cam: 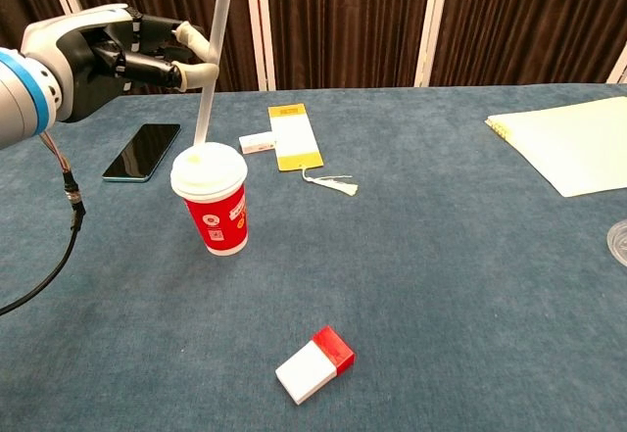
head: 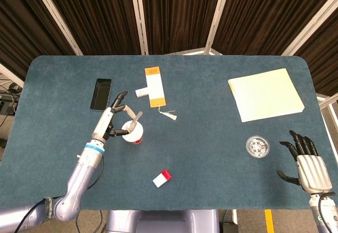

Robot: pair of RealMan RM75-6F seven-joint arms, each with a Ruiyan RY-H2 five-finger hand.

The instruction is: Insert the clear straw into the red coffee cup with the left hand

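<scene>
We see the left hand [cam: 118, 55] pinching the clear straw [cam: 214, 55] nearly upright, its lower end at the white lid of the red coffee cup [cam: 216, 202], which stands on the table [cam: 441, 285]. The right hand [head: 309, 164] rests empty, fingers spread.

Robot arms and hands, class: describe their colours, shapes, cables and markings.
The left hand has a pale grey shell with black jointed fingers tipped in beige. A light blue band rings its wrist; a thin black cable hangs below. The arm is silver-grey and tubular. The right hand has a white ribbed back and black fingers.
</scene>
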